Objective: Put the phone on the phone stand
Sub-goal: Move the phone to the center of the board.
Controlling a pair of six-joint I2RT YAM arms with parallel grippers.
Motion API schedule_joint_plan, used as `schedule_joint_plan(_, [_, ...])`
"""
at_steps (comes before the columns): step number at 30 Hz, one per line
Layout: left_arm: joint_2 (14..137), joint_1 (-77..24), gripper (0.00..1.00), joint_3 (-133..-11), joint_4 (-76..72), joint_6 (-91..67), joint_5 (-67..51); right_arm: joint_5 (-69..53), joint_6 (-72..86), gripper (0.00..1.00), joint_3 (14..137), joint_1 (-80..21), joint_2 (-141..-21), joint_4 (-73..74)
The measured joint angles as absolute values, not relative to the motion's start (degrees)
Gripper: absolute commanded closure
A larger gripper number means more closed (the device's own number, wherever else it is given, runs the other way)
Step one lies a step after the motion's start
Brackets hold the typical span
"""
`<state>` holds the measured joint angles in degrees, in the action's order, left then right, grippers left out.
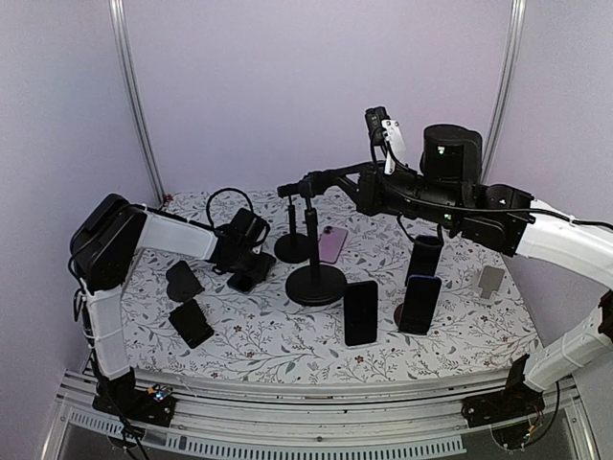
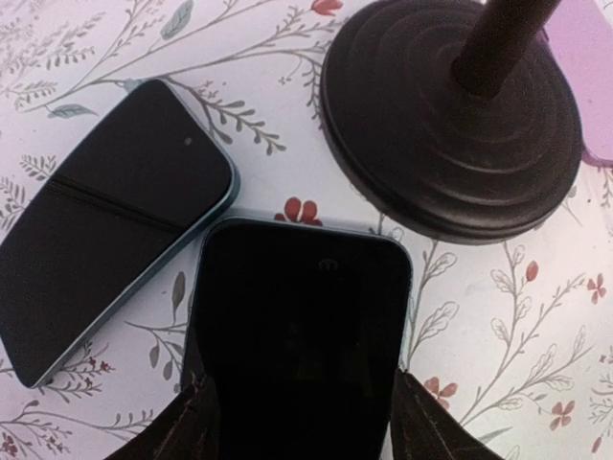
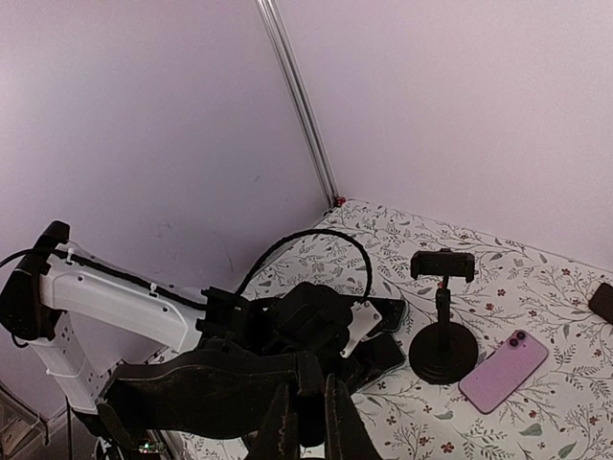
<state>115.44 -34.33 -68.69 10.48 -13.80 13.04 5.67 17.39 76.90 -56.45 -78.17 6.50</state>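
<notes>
**Left claw is over the phone, now don't botch the lift to the stand**

Top view: the left claw [image 1: 251, 261] is low over the desk [image 1: 287, 350] with a dark phone [image 1: 241, 282] at its tip. The tall phone stand [image 1: 314, 273] is just beyond that claw and to its right. The right claw [image 1: 338, 175] is up at the stand's clamp, probably steadying it.

Left wrist: the fingers [image 2: 196, 426] are part open over the phone, near its bottom end. A second phone [image 2: 105, 220] lies ahead and to the left, almost touching this one. The stand base [image 2: 450, 115] is ahead and to the right, with a pink phone [image 2: 592, 86] past it. Once it's gripped, I'd lift straight up first so the neighbour doesn't get dragged. The grip would be low on the phone, so I'd go slow or it may pivot.

Right wrist: the right claw's fingertips sit nearly together behind a dark mass. I can't tell whether they're actually pinching the clamp. A small stand [image 3: 442, 321] is ahead and to the right. I'd keep the clamp still and bring the phone in square.
</notes>
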Motion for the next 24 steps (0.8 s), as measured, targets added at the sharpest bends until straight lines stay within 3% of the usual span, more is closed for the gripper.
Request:
schedule_joint_plan(8, [111.3, -30.7, 0.40, -62.3, 7.4, -16.4, 12.7, 5.4, 18.0, 0.99, 76.1, -57.5, -78.5, 5.3])
schedule_joint_plan(16, [109.4, -29.3, 0.16, -60.1, 6.4, -17.6, 11.1, 5.5, 18.8, 0.99, 75.9, -58.8, -81.9, 1.4])
schedule_joint_plan(24, [105.4, -28.9, 0.10, -58.4, 11.0, -18.5, 8.4, 5.6, 19.5, 0.99, 75.3, -59.1, -85.0, -0.8])
